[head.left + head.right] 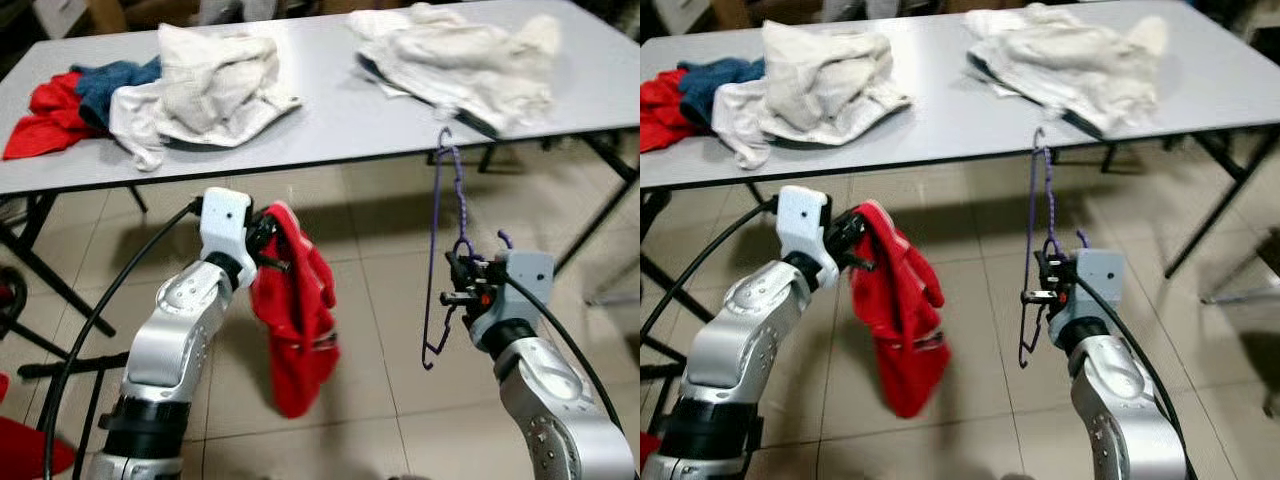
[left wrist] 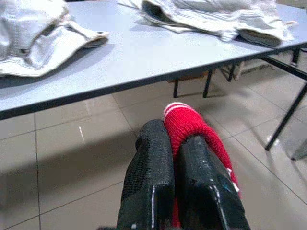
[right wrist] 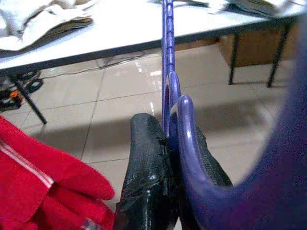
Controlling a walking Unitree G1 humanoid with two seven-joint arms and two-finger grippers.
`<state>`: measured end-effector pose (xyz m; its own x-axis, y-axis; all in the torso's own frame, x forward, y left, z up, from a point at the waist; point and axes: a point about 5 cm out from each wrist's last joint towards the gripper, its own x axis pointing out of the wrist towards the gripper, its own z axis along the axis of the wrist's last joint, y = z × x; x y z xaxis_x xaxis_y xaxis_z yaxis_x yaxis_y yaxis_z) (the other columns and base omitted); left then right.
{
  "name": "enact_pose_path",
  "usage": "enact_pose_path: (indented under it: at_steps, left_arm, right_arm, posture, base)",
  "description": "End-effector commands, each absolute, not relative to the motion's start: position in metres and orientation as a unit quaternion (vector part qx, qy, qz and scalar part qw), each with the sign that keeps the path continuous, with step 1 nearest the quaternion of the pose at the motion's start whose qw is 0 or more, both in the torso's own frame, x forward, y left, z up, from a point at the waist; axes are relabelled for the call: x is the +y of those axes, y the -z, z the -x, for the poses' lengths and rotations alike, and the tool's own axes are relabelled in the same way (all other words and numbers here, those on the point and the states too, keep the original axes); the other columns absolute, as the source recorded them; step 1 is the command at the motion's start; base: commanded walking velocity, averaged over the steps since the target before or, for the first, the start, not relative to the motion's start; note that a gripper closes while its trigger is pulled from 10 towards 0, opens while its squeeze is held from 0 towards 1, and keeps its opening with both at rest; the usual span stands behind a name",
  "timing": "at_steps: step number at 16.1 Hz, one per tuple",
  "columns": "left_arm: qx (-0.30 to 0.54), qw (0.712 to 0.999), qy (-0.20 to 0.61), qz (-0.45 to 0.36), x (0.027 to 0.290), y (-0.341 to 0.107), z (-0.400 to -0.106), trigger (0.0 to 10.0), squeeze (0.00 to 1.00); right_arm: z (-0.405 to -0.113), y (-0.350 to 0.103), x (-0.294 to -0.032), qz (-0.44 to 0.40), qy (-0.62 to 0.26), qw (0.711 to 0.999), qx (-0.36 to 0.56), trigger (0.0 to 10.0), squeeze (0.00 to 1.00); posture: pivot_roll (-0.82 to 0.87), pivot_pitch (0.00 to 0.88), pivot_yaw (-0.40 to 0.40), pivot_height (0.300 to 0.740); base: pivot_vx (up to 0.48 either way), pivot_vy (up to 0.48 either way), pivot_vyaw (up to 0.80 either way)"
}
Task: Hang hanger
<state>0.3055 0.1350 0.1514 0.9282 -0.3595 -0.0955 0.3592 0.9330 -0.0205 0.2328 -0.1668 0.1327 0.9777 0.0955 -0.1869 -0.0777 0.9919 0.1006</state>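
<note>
1. Two grippers are busy: right gripper pinches thin purple wire hanger, long axis upright toward 12 o'clock
2. Left gripper, at 9 o'clock from hanger, clamps red knitted garment

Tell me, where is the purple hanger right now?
The purple hanger is clamped in the right end effector, held upright on the robot's right, in front of the grey table edge.
</note>
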Motion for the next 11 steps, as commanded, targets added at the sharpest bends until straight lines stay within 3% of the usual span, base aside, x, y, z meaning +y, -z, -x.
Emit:
enact_pose_path:
  at_steps: [1,5,11]
  left_arm:
    - [0.028,0.983,0.181,-0.002,0.1361,-0.1606,-0.3095,10.0,0.00]
    - [0.027,0.985,0.171,0.003,0.1385,-0.1600,-0.3068,10.0,0.00]
    - [0.026,0.985,0.170,-0.003,0.1414,-0.1602,-0.3058,10.0,0.00]
  right_arm:
    - [-0.2340,-0.1374,-0.1631,-0.039,-0.062,0.993,0.087,10.0,0.00]
    - [-0.2324,-0.1388,-0.1560,-0.014,-0.099,0.991,0.090,10.0,0.00]
    - [-0.2324,-0.1366,-0.1588,-0.028,-0.090,0.990,0.106,10.0,0.00]
  posture:
    - [-0.04,0.029,0.057,0.740]
    - [-0.03,0.031,0.035,0.740]
    - [-0.03,0.036,0.032,0.740]
  base:
    - [0.405,0.000,0.00]
    - [0.404,0.000,0.52]
    - [0.406,0.000,0.00]
